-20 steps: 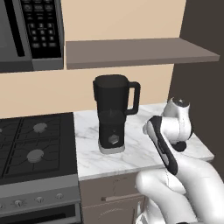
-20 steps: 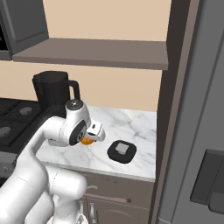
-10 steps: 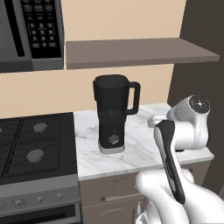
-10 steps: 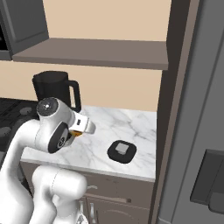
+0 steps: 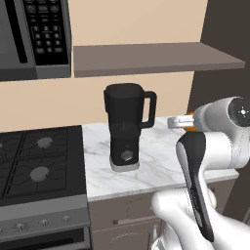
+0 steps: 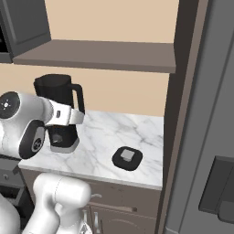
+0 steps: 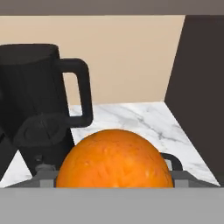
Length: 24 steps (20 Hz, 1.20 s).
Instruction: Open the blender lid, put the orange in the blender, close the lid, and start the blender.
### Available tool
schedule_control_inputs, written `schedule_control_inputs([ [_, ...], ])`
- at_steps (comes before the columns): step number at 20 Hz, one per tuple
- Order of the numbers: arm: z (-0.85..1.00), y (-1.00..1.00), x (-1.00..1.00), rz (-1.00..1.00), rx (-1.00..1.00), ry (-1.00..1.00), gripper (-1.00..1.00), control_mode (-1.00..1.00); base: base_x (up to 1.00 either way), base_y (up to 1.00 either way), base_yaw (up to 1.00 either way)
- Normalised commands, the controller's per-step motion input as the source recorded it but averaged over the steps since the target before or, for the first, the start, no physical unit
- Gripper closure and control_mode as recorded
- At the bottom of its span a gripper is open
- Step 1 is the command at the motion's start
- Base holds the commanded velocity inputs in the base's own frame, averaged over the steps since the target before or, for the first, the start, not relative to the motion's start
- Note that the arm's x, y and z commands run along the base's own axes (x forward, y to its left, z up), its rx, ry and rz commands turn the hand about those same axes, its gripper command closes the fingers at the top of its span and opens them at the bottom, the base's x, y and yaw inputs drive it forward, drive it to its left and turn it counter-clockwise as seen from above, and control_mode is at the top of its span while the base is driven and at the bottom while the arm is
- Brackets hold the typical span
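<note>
**Orange in the grip, jar open and waiting**

The gripper (image 7: 114,181) was closed around the orange (image 7: 115,159), with the fruit sitting low between the finger tips in the hand view and hiding most of them. From the left base view only a sliver of orange showed beside the white wrist, so the exact contact points on the fruit could not be made out with certainty.

Going left to right across the counter (image 6: 114,137): the blender (image 5: 126,126) stood near the stove (image 5: 39,161), its jar open at the top and its handle pointing toward the arm. The held orange hung in the air to the right of the jar, about level with the jar's upper half and well clear of the marble. Farther right, the blender lid (image 6: 127,158) lay flat on the counter near its front edge, apart from everything else.

The orange looked firm, round and fairly light, with a pebbled skin that should give decent friction; being a ball, it would likely roll in the grip unless held across its widest part, which appeared to be the case.

The arm was folded back on itself, the elbow raised to the right, the forearm reaching leftward and the hand held roughly level, aimed at the blender's handle side.
</note>
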Motion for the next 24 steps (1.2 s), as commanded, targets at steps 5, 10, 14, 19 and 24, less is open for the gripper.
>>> schedule_control_inputs([
  [5,0.99,0.29,-0.43,0.00,-0.01,-0.13,1.00,-1.00,0.00,0.00,0.00],
  [10,0.78,0.44,-0.09,0.05,0.00,-0.11,1.00,-1.00,0.00,0.00,0.00],
  [14,0.38,0.52,0.03,0.09,0.00,-0.01,1.00,-1.00,0.00,0.00,0.00],
  [19,0.01,0.39,0.47,0.13,0.02,0.07,1.00,-1.00,0.00,0.00,0.00],
  [24,-0.02,0.15,0.60,0.11,0.03,0.04,1.00,-1.00,0.00,0.00,0.00],
])
